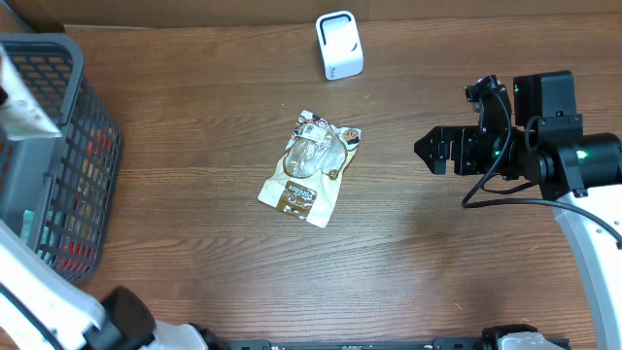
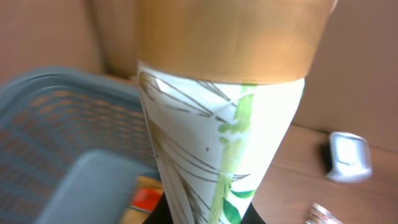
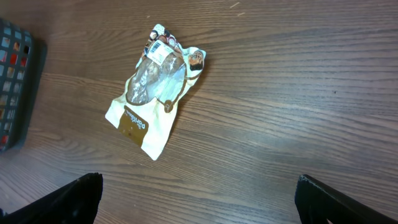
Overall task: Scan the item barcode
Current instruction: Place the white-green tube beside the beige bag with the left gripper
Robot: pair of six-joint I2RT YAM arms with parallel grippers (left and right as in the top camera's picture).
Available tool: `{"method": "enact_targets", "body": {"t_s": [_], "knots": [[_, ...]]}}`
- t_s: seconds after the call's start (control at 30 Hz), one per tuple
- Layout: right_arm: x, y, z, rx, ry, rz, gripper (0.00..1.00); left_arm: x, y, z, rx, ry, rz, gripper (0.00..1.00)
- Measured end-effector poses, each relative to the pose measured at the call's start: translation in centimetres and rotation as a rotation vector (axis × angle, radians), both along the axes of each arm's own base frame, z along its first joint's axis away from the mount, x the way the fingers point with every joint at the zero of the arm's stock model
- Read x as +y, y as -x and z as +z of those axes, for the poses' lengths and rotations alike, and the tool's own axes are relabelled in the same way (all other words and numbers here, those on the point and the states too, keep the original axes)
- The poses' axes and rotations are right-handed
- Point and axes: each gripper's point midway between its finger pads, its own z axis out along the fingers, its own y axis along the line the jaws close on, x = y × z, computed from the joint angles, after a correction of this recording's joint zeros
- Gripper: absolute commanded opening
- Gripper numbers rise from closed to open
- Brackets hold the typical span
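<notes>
Left pincer (image 2: 200,219) tight on glossy, gold-banded leaf-print pouch (image 2: 217,143); right pincer (image 3: 200,202) wide apart.

I see my right arm (image 1: 573,185) at the right edge of the overhead frame, right gripper (image 1: 431,151) pointing left, jaws spread wide. Left gripper (image 2: 202,218), bottom of its wrist frame, is clamped on a white packet (image 2: 217,143)

We count one snack pouch (image 1: 311,167), one white scanner (image 1: 339,45), one grey basket (image 1: 87,175) (contents uncountable) and one leaf-printed pack (image 2: 211,143).
</notes>
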Motion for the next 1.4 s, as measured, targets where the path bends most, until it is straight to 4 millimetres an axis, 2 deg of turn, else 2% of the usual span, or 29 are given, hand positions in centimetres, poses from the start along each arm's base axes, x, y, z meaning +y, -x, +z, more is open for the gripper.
{"method": "enact_targets", "body": {"t_s": [0.1,0.17,0.23,0.33,0.4,0.53,0.6,0.63,0.73,0.9,1.03,1.13,1.3,1.4], "knots": [[0.0,0.0,0.0,0.0,0.0,0.0,1.0,-5.2,0.9,1.0,-0.001,0.033,-0.113,0.04],[0.0,0.0,0.0,0.001,0.0,0.0,1.0,-8.6,0.6,0.5,0.027,0.067,-0.203,0.04],[0.0,0.0,0.0,0.001,0.0,0.0,1.0,-11.6,-0.1,-0.9,0.079,0.105,-0.286,0.04],[0.0,0.0,0.0,0.001,0.0,0.0,1.0,-15.2,-1.5,-4.0,0.188,0.151,-0.385,0.04],[0.0,0.0,0.0,0.002,0.0,0.0,1.0,-17.6,-2.6,-7.2,0.283,0.167,-0.439,0.04],[0.0,0.0,0.0,0.001,0.0,0.0,1.0,-22.0,-4.3,-14.7,0.484,0.166,-0.528,0.04],[0.0,0.0,0.0,0.001,0.0,0.0,1.0,-24.0,-4.9,-18.6,0.577,0.155,-0.564,0.04],[0.0,0.0,0.0,0.002,0.001,0.0,1.0,-25.4,-5.1,-21.7,0.643,0.147,-0.59,0.04],[0.0,0.0,0.0,0.002,0.0,0.0,1.0,-28.0,-5.4,-27.7,0.763,0.15,-0.621,0.04],[0.0,0.0,0.0,0.002,0.0,0.0,1.0,-29.9,-5.0,-35.4,0.925,0.166,-0.591,0.04],[0.0,0.0,0.0,0.002,0.0,0.0,1.0,-29.8,-4.6,-38.8,1.006,0.168,-0.523,0.04],[0.0,0.0,0.0,0.002,0.001,0.0,1.0,-29.3,-4.8,-40.0,1.023,0.162,-0.478,0.04],[0.0,0.0,0.0,0.002,0.001,0.001,1.0,-29.1,-5.2,-40.1,1.016,0.153,-0.445,0.04],[0.0,0.0,0.0,0.002,0.001,0.001,1.0,-29.7,-5.0,-40.2,1.019,0.14,-0.454,0.04]]}}
